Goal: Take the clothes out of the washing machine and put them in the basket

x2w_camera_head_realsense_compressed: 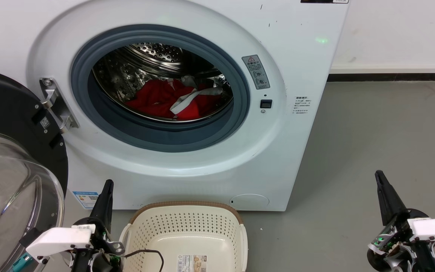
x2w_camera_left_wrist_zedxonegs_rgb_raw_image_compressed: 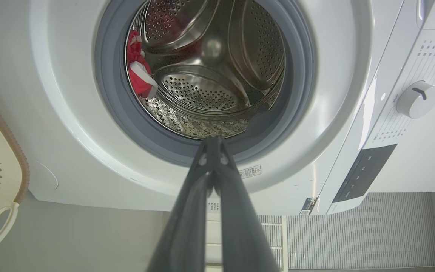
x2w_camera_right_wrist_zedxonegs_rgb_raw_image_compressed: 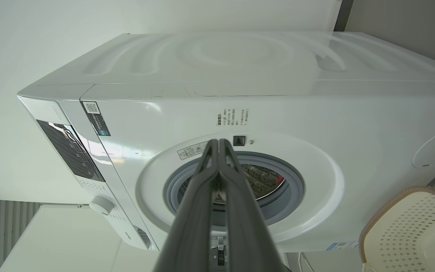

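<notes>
The white washing machine (x2w_camera_head_realsense_compressed: 293, 56) stands in front of me with its door swung open. Red clothes (x2w_camera_head_realsense_compressed: 161, 99) with white and grey bands lie low in the steel drum; the left wrist view shows a red bunch (x2w_camera_left_wrist_zedxonegs_rgb_raw_image_compressed: 139, 75) at the drum's left side. The cream basket (x2w_camera_head_realsense_compressed: 187, 226) with a brown rim sits on the floor under the opening, holding no clothes. My left gripper (x2w_camera_head_realsense_compressed: 107, 186) is shut, pointing up just left of the basket. My right gripper (x2w_camera_head_realsense_compressed: 380, 175) is shut, well off to the right over the floor. Both hold nothing.
The black-rimmed glass door (x2w_camera_head_realsense_compressed: 10, 177) hangs open at the left, close to my left arm. Grey floor (x2w_camera_head_realsense_compressed: 372, 143) stretches to the right of the machine up to a white wall (x2w_camera_head_realsense_compressed: 391, 34). A thin black cable (x2w_camera_head_realsense_compressed: 149, 252) loops over the basket's near-left corner.
</notes>
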Controlling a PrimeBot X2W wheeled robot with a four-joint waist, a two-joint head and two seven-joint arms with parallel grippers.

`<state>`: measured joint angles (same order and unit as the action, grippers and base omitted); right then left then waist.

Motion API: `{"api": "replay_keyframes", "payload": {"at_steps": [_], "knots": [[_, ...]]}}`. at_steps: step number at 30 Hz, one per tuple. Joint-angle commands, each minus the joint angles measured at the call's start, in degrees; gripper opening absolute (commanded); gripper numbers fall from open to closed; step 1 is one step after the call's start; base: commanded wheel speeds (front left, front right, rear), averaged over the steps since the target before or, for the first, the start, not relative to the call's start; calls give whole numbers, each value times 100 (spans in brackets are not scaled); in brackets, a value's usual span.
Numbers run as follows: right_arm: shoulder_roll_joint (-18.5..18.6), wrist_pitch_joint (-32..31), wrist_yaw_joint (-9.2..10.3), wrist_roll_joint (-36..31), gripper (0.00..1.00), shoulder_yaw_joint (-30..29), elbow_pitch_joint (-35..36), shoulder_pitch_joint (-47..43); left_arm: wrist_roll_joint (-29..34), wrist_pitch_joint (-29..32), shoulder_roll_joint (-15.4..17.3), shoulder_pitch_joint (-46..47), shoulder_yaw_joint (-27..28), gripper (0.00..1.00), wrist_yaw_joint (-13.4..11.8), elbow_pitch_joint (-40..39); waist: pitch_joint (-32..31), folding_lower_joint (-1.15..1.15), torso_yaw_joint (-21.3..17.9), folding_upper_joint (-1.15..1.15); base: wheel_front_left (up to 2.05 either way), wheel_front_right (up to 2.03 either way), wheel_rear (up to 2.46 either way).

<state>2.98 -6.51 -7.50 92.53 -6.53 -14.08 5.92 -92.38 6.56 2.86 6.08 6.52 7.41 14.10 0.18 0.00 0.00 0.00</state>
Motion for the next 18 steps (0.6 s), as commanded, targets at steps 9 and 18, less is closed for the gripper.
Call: {"api": "replay_keyframes", "payload": {"at_steps": [9,18], "knots": [[-15,1,2,-25,0,1,-3,65,-9,6,1,39,6,0,24,-1,0,0,0,0,0,0,0],[-15,1,2,-25,0,2,-3,65,-8,6,1,39,6,0,24,-1,0,0,0,0,0,0,0]]}}
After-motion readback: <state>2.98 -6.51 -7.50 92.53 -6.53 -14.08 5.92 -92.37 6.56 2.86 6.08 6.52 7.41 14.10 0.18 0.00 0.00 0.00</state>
